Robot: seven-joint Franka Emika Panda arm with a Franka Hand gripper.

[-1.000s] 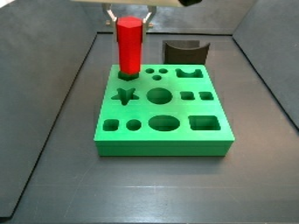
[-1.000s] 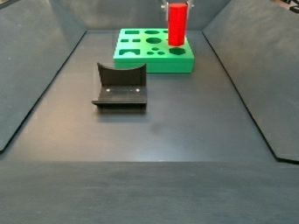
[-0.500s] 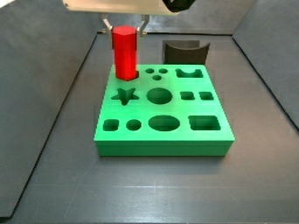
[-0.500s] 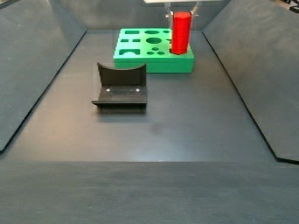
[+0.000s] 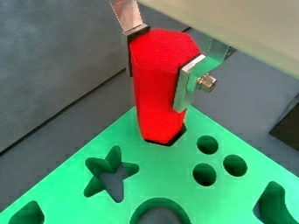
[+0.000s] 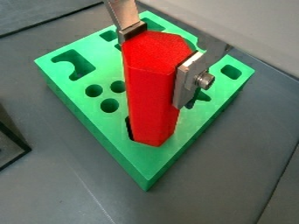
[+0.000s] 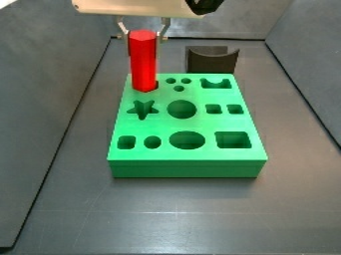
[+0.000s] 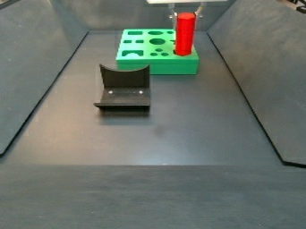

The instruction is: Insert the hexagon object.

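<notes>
The hexagon object [image 7: 143, 60] is a tall bright red prism. It stands upright with its lower end over but not yet in a hole at a far corner of the green block [image 7: 186, 169], next to the star-shaped hole. It shows in the other side view [image 8: 185, 34] and in both wrist views [image 5: 158, 87] [image 6: 152, 92]. My gripper [image 7: 143, 30] is above the block, shut on the peg's upper part. In both wrist views the gripper [image 5: 163, 61] [image 6: 160, 57] has its silver fingers [image 5: 191, 83] [image 6: 191, 77] pressed on opposite faces of the peg.
The block [image 8: 156, 68] has several other holes: round, square, oval, star. The dark fixture [image 8: 123, 88] stands on the floor beside the block and also shows in a side view [image 7: 210, 58]. Dark sloping walls bound the floor on both sides.
The gripper and the red peg have come down a little over the last second, and the peg's lower end sits lower at the block's corner hole. No motion in the last half second.
</notes>
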